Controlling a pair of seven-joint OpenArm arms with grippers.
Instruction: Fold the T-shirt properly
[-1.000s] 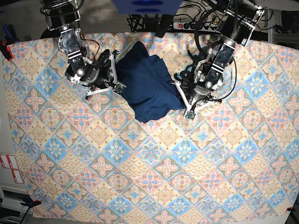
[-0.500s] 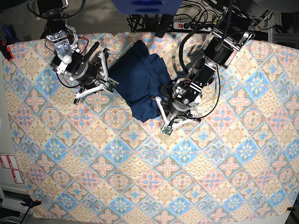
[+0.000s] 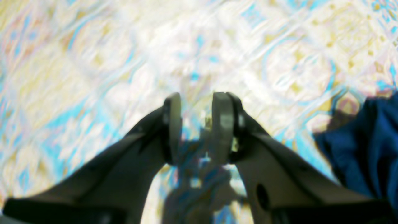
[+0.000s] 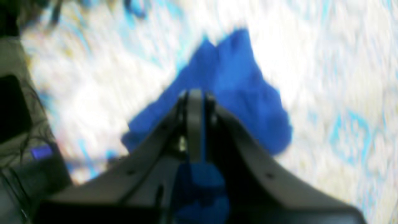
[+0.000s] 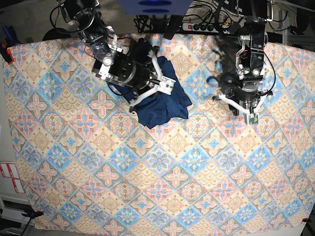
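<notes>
The dark navy T-shirt (image 5: 165, 109) lies bunched at the back of the table, left of centre. My right arm reaches across it from the left. In the blurred right wrist view, my right gripper (image 4: 196, 124) is shut with a sliver of blue fabric between its pads, and the T-shirt (image 4: 239, 81) spreads beyond it. From the base camera the right gripper (image 5: 166, 87) sits over the shirt's upper right part. My left gripper (image 5: 250, 118) hangs over bare cloth well right of the shirt. Its pads (image 3: 222, 124) stand apart with nothing between them, and the T-shirt (image 3: 373, 146) shows at the right edge.
A pastel tile-patterned tablecloth (image 5: 147, 172) covers the whole table. Behind the back edge lie a power strip (image 5: 202, 27) with cables and a blue object (image 5: 152, 6). A red clamp (image 5: 5, 49) sits at the left edge.
My right arm swung from the shirt's left edge rightward across it, and the shirt looks more bunched. My left arm left the shirt's lower right corner and moved right.
</notes>
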